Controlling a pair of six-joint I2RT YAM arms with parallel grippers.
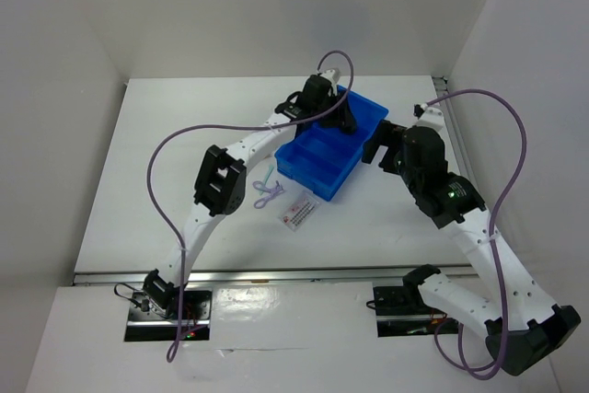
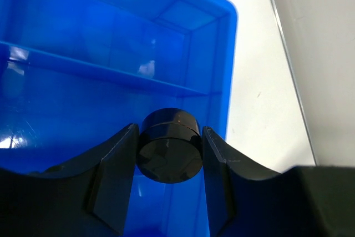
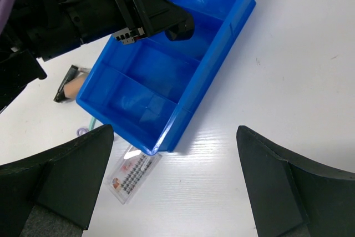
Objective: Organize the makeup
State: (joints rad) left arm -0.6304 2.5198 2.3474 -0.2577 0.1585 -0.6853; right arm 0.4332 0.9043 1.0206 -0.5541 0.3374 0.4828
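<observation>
My left gripper (image 2: 169,137) is shut on a small black round jar (image 2: 169,147) of the makeup and holds it over a middle compartment of the blue tray (image 2: 228,48). The right wrist view shows the same jar (image 3: 181,26) hanging above the tray (image 3: 183,109). A flat white packet with red print (image 1: 298,211) (image 3: 132,173) lies on the table at the tray's near corner. Beside it is the lilac looped tool (image 1: 267,192). A tan-and-black piece (image 3: 69,87) lies left of the tray. My right gripper (image 1: 375,146) (image 3: 175,132) stands open and empty by the tray's right side.
The tray (image 1: 317,186) has four compartments, and the ones in view look bare. White walls close the table in at the back and on both sides. Purple cables loop above both arms.
</observation>
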